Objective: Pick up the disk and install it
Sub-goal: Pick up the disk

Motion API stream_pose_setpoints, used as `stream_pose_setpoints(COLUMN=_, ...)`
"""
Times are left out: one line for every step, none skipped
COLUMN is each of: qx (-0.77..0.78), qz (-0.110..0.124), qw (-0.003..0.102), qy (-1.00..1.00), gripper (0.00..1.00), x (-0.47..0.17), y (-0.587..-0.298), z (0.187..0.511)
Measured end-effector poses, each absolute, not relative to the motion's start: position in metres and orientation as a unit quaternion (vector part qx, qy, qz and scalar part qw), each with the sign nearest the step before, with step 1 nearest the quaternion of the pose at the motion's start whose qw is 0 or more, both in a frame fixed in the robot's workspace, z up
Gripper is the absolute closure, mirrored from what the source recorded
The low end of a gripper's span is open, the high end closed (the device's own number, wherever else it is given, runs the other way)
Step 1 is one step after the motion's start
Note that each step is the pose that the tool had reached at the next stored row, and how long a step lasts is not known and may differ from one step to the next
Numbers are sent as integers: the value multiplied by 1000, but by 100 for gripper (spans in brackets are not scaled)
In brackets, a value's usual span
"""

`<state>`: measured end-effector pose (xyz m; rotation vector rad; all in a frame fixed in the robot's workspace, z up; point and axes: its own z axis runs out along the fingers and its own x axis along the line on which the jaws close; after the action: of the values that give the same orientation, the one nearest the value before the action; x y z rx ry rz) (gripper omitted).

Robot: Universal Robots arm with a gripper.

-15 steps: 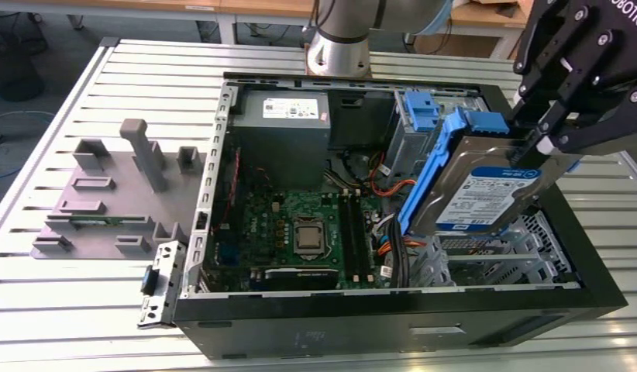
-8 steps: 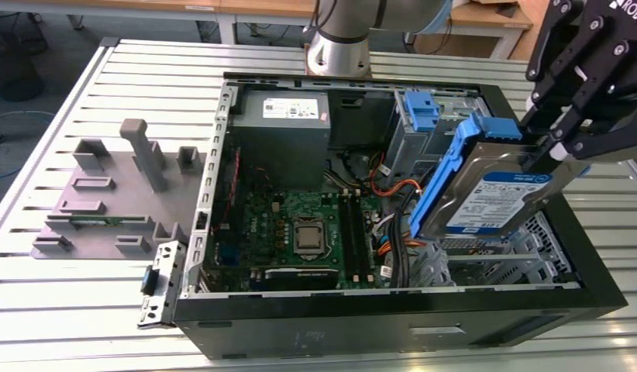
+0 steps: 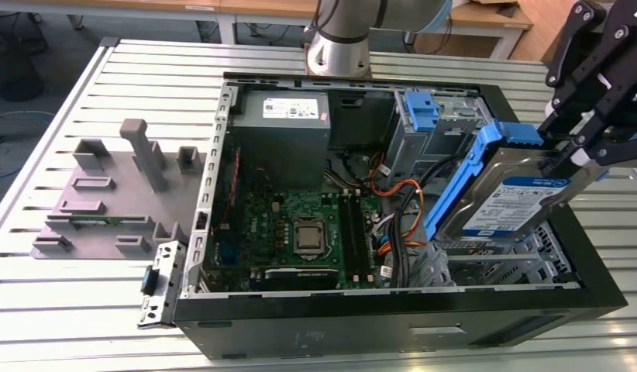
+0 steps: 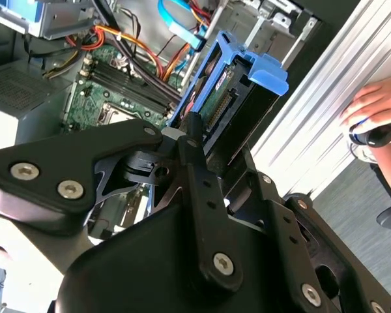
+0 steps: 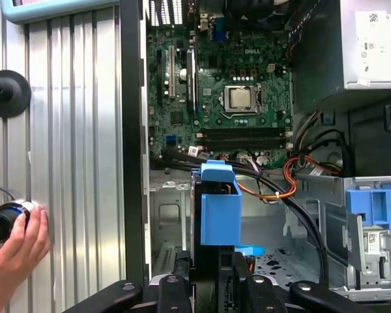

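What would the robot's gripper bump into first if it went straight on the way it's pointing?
Probably the metal drive cage just below: the gripper, shut on the disk, points down at it. The disk's lower end would likely touch first, though depth is unclear.

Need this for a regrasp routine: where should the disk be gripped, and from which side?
Probably its upper end, jaws across the flat faces, from above: the disk stands tilted on edge over the case, as the gripper holds it now.
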<state>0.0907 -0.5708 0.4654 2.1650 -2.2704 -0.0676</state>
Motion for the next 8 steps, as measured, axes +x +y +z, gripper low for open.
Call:
stream_pose_setpoints(qx=690, qz=-22, qw=2, qy=-724, gripper=65, x=92, y=-571, z=465)
stream_pose_setpoints(qx=690, qz=-22, qw=2, qy=-724, gripper=65, x=94, y=-572, z=465)
stream_pose_setpoints(qx=690, qz=-22, qw=2, qy=-724, gripper=65, x=96, y=-572, z=464)
stream_pose_setpoints(qx=690, qz=-22, qw=2, qy=-724, gripper=65, x=97, y=-573, z=464)
stream_pose_setpoints(qx=690, qz=-22, qw=2, qy=-724, gripper=65, x=99, y=-573, z=463)
stream_pose_setpoints(qx=690, qz=-22, qw=2, qy=-724, gripper=65, x=100, y=-573, z=463)
stream_pose_setpoints(qx=690, qz=-22, qw=2, qy=-724, gripper=65, x=101, y=-573, z=462)
stream_pose_setpoints(qx=690, qz=-22, qw=2, qy=-724, gripper=65, x=102, y=-574, z=461)
